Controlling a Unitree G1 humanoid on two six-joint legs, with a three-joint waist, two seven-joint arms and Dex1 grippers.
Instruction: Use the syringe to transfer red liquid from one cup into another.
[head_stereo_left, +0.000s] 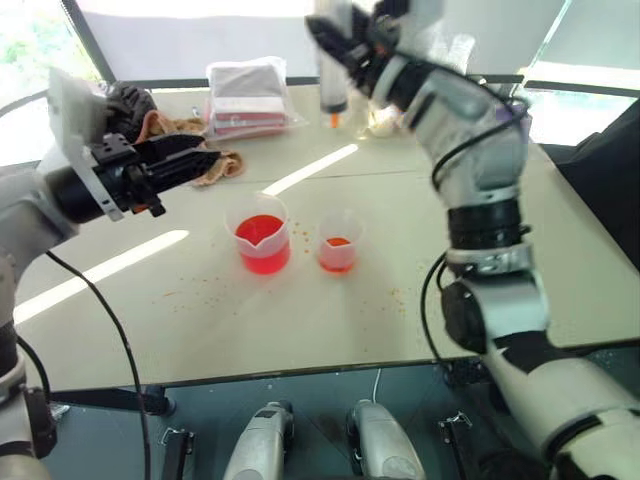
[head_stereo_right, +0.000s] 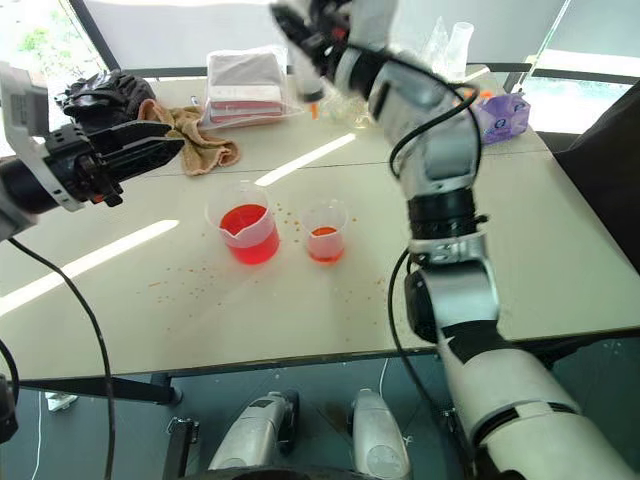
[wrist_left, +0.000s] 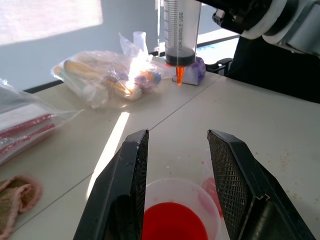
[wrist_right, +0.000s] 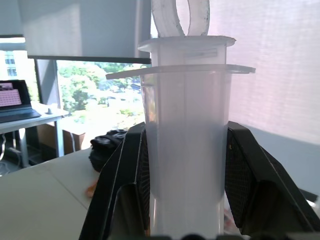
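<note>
- Syringe (wrist_left: 181, 35) hangs upright in the right gripper (wrist_right: 185, 165), high above the table (head_stereo_left: 480, 300) and behind both cups; both fingers (wrist_right: 127, 185) press on the barrel just under its flange.
- Plunger seal sits low in the barrel, orange tip (wrist_left: 179, 75) pointing down. Judgement: barrel looks empty or nearly so; the draw from the beaker (head_stereo_left: 262, 235) seems not yet done.
- Beaker holds red liquid (head_stereo_left: 262, 248); small cup (head_stereo_left: 338, 242) just beside it holds a shallow red layer.
- Left gripper (wrist_left: 177, 185) hovers to the left of the beaker with its fingers apart, holding nothing.
- Risk: the grip is on smooth clear plastic. A fast swing down could let the barrel slide or tilt in the fingers, and the tip would miss the beaker mouth.
- Risk: the tip may carry a drop; travel over the table would add to the orange specks (head_stereo_left: 200, 290) already scattered there.
- Risk: the cups stand close together and look light. A tip striking either rim off-centre could tip one over and spill.
- Risk: the plunger needs the left gripper; a crooked pull could drag the syringe out of the right fingers.
- Risk: the left gripper sits to the left of the beaker; the arms could clash as the syringe comes down.
</note>
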